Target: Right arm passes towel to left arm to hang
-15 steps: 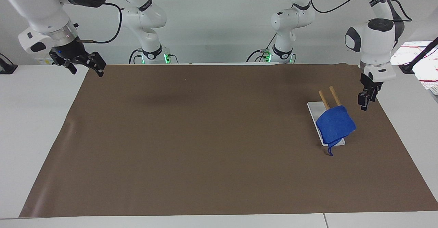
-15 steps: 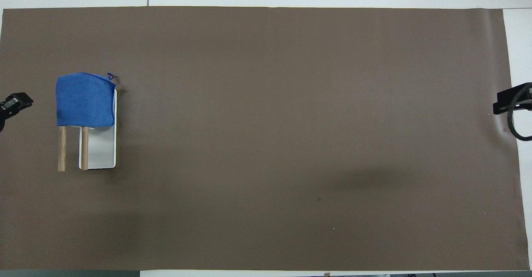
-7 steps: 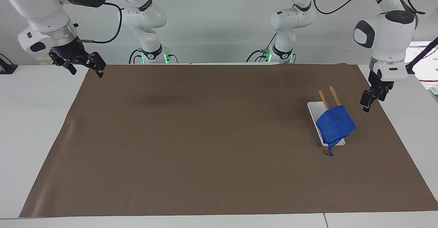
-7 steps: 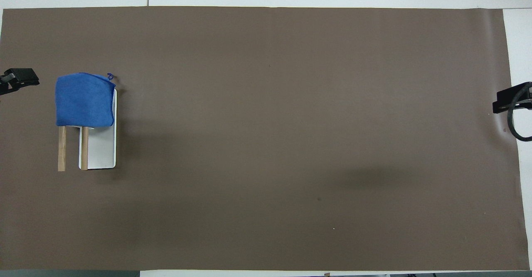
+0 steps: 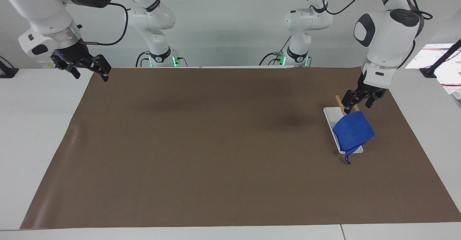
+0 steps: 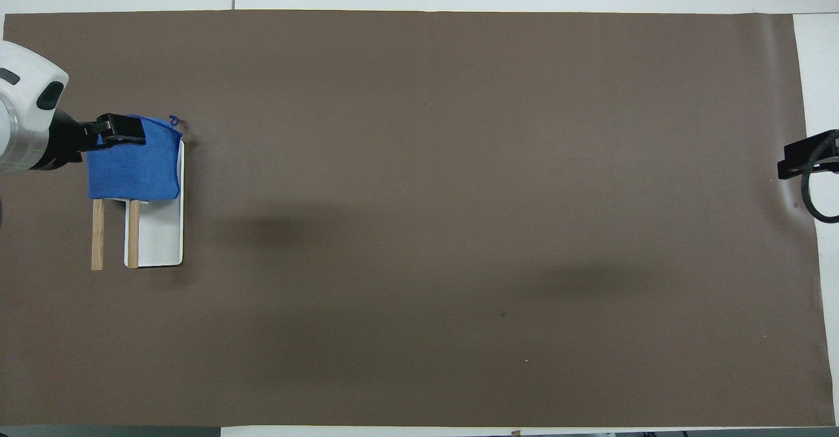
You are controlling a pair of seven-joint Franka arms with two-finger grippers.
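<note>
Bright blue microfibre towel (image 5: 353, 131) is draped over the outer ends of two parallel wooden dowel bars (image 6: 134, 234) of a rack on a white rectangular base plate (image 6: 160, 234), its thin loop string (image 5: 347, 158) hanging off one corner; the rack sits near the left arm's end of the table, on the brown paper sheet (image 5: 216, 150). Change over the last second: the left end effector (image 5: 358, 101) has swung in from the table's end edge and now sits over the towel-covered part of the bars, its fingers apart, with no cloth between them. Towel has not shifted on the bars. Right end effector (image 5: 90, 67), the one with the small blue light, has stayed over the middle of the table's edge at the right arm's end, fingers spread, empty; that arm waits. Judgement: hanging looks done, and the left arm's return may be a check or a retreat path. Surface: the brown sheet covers most of the white table (image 5: 36, 125) and carries nothing but the rack and soft shadows. Room: plain pale wall, cabling, green base lights.
</note>
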